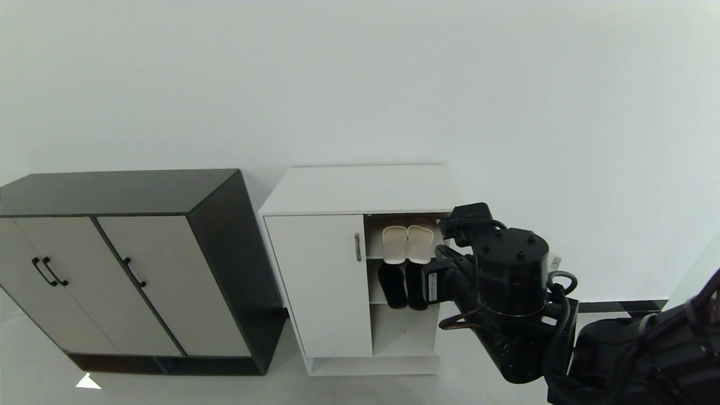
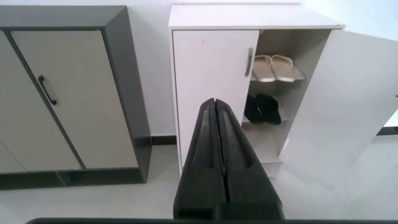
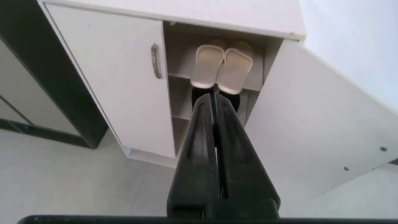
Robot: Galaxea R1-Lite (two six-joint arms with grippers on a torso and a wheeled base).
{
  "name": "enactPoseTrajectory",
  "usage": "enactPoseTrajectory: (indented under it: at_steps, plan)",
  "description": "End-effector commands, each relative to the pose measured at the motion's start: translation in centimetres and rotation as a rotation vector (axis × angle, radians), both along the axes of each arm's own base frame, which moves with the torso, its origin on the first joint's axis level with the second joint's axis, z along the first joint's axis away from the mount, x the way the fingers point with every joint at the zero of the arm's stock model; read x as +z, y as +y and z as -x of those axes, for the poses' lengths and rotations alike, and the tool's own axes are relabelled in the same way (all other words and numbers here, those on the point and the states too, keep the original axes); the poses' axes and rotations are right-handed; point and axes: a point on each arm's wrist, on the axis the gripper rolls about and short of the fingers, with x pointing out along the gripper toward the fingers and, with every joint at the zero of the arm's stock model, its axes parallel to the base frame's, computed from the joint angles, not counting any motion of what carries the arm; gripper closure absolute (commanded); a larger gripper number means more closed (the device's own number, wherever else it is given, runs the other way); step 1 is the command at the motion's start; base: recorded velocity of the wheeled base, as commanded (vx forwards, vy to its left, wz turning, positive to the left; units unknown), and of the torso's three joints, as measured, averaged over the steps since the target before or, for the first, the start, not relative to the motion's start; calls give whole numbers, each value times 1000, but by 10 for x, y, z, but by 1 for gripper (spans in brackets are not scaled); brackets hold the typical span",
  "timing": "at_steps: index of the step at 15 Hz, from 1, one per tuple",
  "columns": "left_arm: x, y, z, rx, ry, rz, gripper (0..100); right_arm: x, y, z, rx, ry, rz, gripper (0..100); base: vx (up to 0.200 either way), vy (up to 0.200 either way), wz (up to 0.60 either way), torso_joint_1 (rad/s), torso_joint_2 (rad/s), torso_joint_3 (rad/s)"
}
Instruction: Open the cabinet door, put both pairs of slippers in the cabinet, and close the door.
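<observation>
Door of the cabinet stands open beside the right gripper. Ahead of it, 1 white pair of slippers sits above 1 black pair. It and the left gripper are closed tight, holding nothing.

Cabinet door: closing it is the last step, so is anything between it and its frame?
Nothing visible does. The door hangs wide open to the side, and the white slippers and black slippers lie on shelves inside the cabinet.

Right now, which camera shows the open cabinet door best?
Left wrist view: the open door shows nearly whole. The right wrist view crops its inner face; in the head view the right arm largely hides it.
</observation>
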Motion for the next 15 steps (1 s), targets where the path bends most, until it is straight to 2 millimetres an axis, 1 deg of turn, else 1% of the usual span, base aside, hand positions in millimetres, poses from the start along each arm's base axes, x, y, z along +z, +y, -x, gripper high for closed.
enactPoseTrajectory:
  at_steps: [1, 7, 10, 13, 15]
  plan:
    - [0, 0, 0, 0, 2, 0, 100, -3, 0, -2, -3, 4, 9, 100, 0, 0, 0, 80, -222, -115]
    - [0, 0, 0, 0, 2, 0, 100, -11, 0, -2, 5, 17, 47, 100, 0, 0, 0, 7, -13, -6]
    - [0, 0, 0, 0, 2, 0, 100, -17, 0, -7, -3, 29, 67, 100, 0, 0, -600, 4, 1, -2]
    - [0, 0, 0, 0, 2, 0, 100, -21, -5, -17, -35, 34, 72, 100, 0, 0, -600, 9, -2, 5]
    - [0, 0, 0, 0, 2, 0, 100, -24, -18, -42, -110, 32, 69, 100, 0, 0, 0, 0, 0, 0]
